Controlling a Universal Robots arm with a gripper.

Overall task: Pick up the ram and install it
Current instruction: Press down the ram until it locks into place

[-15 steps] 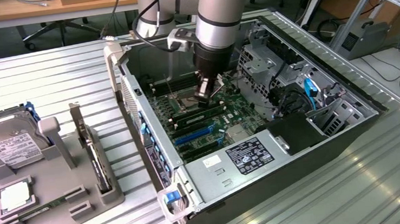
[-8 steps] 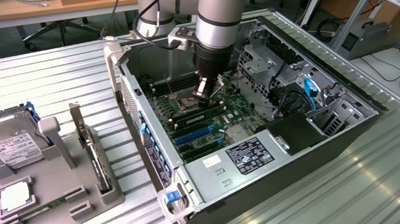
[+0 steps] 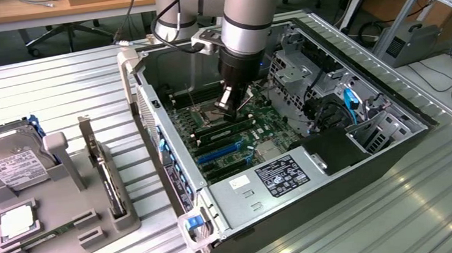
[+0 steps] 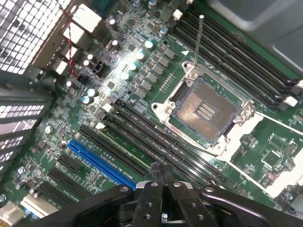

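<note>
- Closed jaws: the gripper (image 4: 161, 171) has its two black fingers pressed together, and nothing shows between their tips.
- Seen from the wrist, the fingertips (image 4: 156, 169) hang over the long black memory slots (image 4: 156, 142) of the green motherboard (image 4: 85, 113), beside the open, empty processor socket (image 4: 203, 111).
- A blue expansion slot (image 4: 102, 163) runs alongside the black slots, with a thin metal socket lever (image 4: 199, 40) standing up near the socket.
- From the exterior view, the grey robot arm (image 3: 245, 20) reaches down into an open computer case (image 3: 294, 157) lying on its side on a ribbed metal table (image 3: 50, 86).
- The gripper (image 3: 228, 102) sits low inside the case, just over the motherboard (image 3: 243, 131).
- The ram (image 3: 51, 235), a thin green stick, stands in a memory slot by the gripper; another stick lies flat in a grey parts tray (image 3: 64, 239) on the exterior view's left, well apart from the case and the gripper.
- In the same tray, a silver hard drive (image 3: 8, 161) with a white label leans in its holder, a dark expansion card (image 3: 103, 174) stands upright on its edge, and a square silver chip (image 3: 17, 221) rests near the other stick.
- A power supply with a label (image 3: 283, 173) fills the near corner of the case.
- Desks and an office chair stand in the background.
</note>
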